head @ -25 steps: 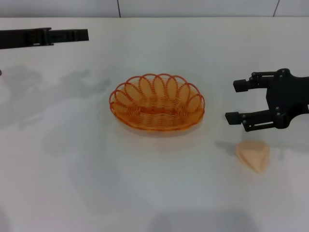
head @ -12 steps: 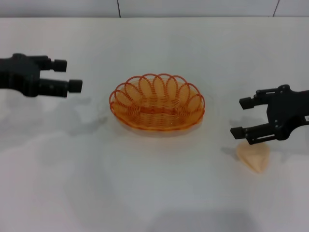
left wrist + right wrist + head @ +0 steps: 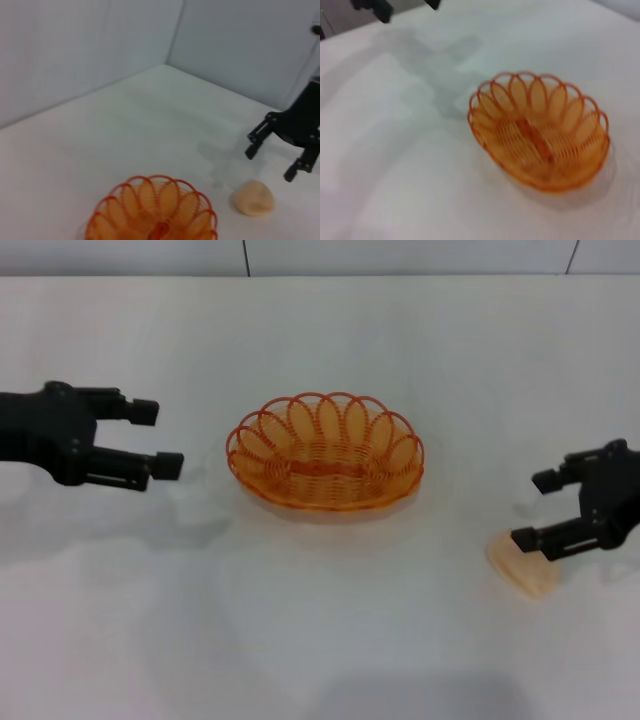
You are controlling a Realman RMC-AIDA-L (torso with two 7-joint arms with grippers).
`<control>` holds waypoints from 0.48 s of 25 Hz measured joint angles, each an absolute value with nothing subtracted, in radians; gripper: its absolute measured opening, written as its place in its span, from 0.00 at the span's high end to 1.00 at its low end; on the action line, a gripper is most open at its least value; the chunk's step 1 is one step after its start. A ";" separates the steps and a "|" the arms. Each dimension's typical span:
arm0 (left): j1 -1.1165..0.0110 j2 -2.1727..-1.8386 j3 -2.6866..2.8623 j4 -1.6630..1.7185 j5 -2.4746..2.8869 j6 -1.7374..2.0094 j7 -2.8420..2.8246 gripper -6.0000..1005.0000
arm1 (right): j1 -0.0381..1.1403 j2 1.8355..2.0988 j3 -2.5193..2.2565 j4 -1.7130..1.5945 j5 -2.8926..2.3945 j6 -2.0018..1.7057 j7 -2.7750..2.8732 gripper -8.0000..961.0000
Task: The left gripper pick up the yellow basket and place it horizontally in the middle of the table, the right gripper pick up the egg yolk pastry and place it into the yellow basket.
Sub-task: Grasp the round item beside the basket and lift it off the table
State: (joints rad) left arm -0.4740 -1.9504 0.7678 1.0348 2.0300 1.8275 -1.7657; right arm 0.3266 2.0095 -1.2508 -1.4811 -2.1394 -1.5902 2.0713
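The yellow basket (image 3: 325, 452) stands upright and empty on the white table (image 3: 320, 640), lying crosswise in the middle; it also shows in the left wrist view (image 3: 152, 210) and the right wrist view (image 3: 540, 130). My left gripper (image 3: 157, 438) is open and empty, left of the basket and apart from it. The egg yolk pastry (image 3: 527, 564) lies on the table at the front right, also in the left wrist view (image 3: 253, 198). My right gripper (image 3: 535, 510) is open, low over the pastry, with its near finger at the pastry's top edge. It shows in the left wrist view (image 3: 272, 152) too.
A grey wall (image 3: 320, 255) runs behind the table's far edge. Nothing else stands on the table besides the basket and the pastry.
My left gripper has swung in from the far left toward the basket. My right gripper has moved right and down toward the pastry. Basket and pastry have not moved.
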 joint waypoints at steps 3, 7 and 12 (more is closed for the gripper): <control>-0.475 -1.956 0.790 1.036 2.031 1.830 -1.767 0.13 | 0.328 2.010 -1.260 -1.482 -2.176 -1.606 2.099 0.18; -0.482 -1.961 0.809 1.033 2.041 1.826 -1.772 0.13 | 0.344 2.011 -1.288 -1.473 -2.204 -1.610 2.123 0.18; -0.489 -1.970 0.810 1.037 2.071 1.824 -1.777 0.13 | 0.349 2.011 -1.320 -1.468 -2.208 -1.581 2.127 0.19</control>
